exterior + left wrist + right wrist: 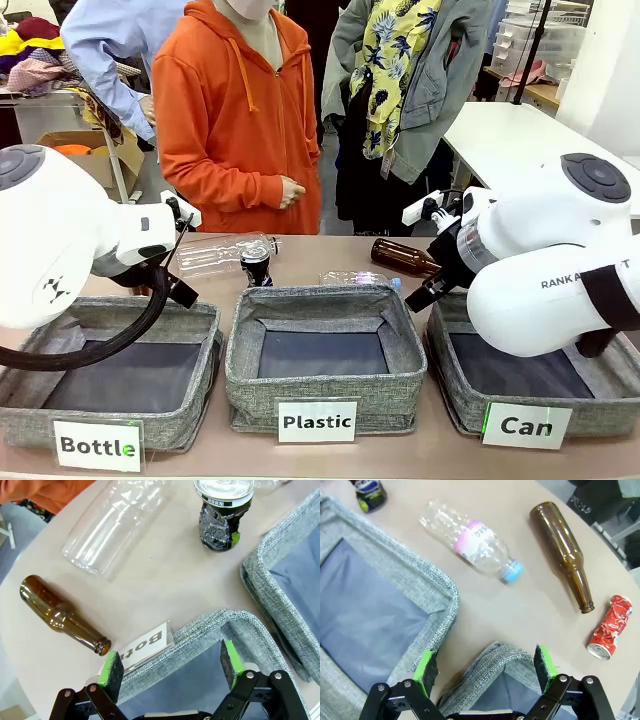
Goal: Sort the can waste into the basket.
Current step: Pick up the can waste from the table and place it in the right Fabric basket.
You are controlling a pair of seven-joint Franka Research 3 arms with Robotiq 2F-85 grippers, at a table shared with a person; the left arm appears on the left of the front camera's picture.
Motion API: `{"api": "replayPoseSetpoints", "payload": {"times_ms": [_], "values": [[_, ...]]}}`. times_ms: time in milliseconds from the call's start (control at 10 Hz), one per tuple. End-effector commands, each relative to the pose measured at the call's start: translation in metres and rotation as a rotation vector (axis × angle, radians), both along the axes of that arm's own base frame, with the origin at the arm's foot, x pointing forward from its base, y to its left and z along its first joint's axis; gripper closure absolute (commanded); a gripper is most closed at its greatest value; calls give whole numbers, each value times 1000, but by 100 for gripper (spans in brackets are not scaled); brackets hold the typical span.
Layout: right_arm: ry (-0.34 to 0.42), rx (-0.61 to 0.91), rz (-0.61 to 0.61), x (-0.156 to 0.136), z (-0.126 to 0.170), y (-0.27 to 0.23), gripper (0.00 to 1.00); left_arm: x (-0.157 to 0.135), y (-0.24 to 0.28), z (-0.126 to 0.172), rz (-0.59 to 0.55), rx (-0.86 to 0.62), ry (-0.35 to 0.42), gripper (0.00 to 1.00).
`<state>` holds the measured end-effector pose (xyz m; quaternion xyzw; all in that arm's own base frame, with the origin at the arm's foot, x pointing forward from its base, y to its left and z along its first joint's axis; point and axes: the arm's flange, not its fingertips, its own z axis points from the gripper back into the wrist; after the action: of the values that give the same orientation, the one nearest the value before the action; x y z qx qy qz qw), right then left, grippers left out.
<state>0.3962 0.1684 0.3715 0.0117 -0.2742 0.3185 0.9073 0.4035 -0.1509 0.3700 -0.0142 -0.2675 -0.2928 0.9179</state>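
Note:
A dark can point(256, 265) with a silver top stands upright behind the middle basket; it also shows in the left wrist view point(222, 517) and in a corner of the right wrist view point(368, 492). A crushed red can point(608, 628) lies on the table next to a brown bottle's mouth. The grey basket point(455, 395) labelled "Can" sits at the front right, and its rim point(492, 657) lies under my right gripper point(485, 664), which is open and holds nothing. My left gripper point(171, 662) is open and holds nothing above the "Bottle" basket's corner point(210, 622).
Grey baskets labelled "Plastic" point(250, 375) and "Bottle" point(190, 420) take the front middle and left. Brown bottles point(565, 550) point(60, 615) and clear plastic bottles point(115, 525) point(475, 542) lie behind them. A person in an orange hoodie point(235, 110) stands at the far edge.

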Motion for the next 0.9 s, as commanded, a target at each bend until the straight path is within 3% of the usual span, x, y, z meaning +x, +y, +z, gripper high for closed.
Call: {"api": "replayPoseSetpoints", "payload": {"times_ms": [0, 600, 800], "values": [[0, 0, 0, 0, 0, 0, 0, 0, 0, 0, 0, 0, 0, 0], [0, 0, 0, 0, 0, 0, 0, 0, 0, 0, 0, 0, 0, 0], [22, 1, -3, -9, 35, -3, 0, -9, 22, 36, -71, -106, 46, 0]]}}
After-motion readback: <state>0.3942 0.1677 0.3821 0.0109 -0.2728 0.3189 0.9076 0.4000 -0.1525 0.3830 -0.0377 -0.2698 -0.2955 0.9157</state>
